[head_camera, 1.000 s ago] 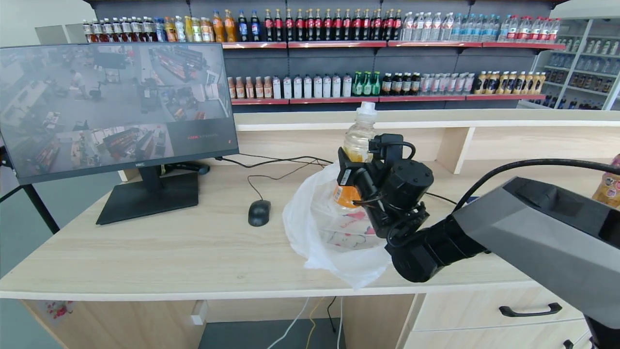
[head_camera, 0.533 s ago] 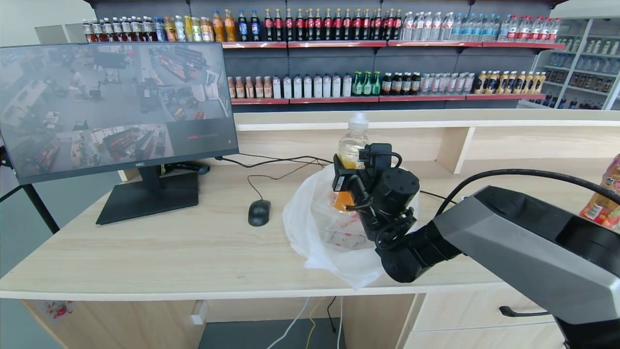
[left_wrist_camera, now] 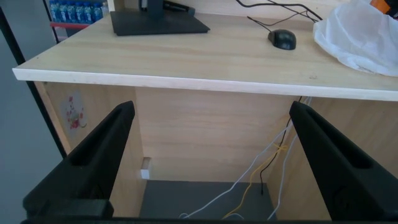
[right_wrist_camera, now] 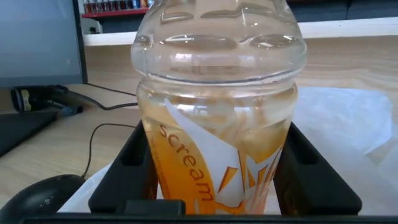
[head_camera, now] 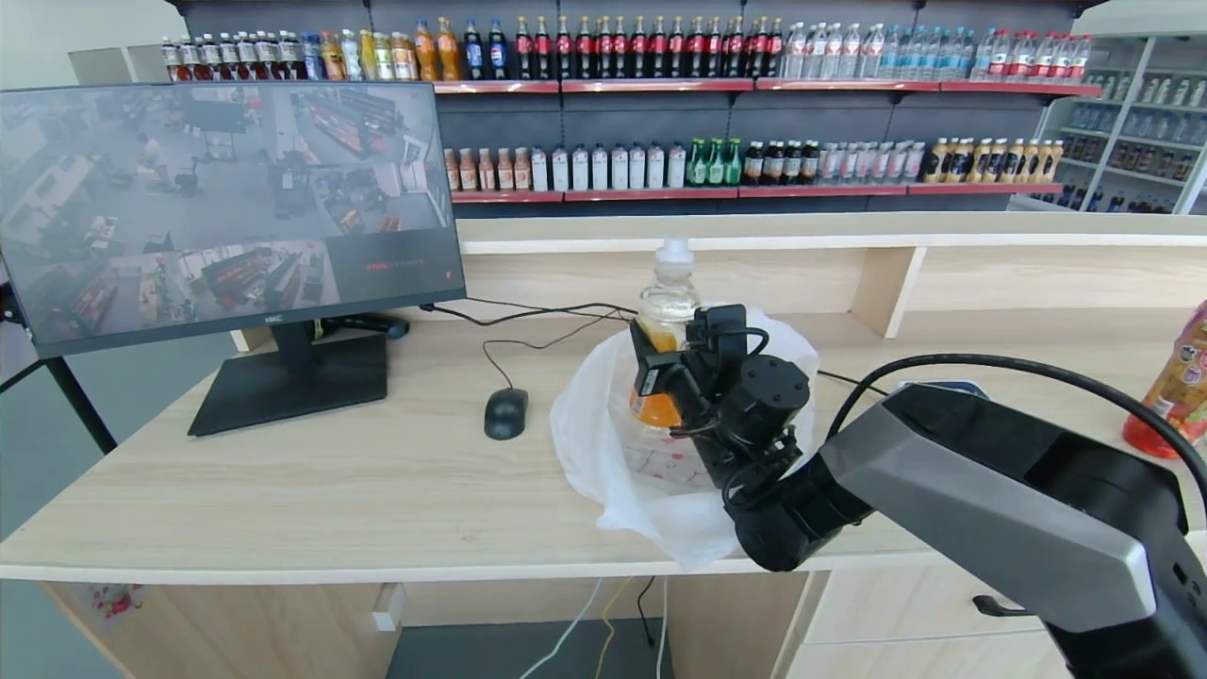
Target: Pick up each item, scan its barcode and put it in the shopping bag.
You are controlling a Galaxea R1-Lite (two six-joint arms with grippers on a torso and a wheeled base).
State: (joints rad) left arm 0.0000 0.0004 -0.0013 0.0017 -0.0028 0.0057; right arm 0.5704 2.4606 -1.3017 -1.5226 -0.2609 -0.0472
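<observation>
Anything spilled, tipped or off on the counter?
Nothing stands out: the orange drink bottle is upright in the right gripper at the shopping bag, no spill on the counter. The second bottle, far right, looks tilted, perhaps lens distortion.

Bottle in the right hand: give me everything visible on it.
The bottle is clear plastic with a white cap, a ribbed shoulder and an orange-and-white label. Orange drink fills its lower part. It stands upright, clamped at the label by the right hand. Its base is in the open mouth of the white shopping bag; whether it rests on the bag's bottom is hidden.
</observation>
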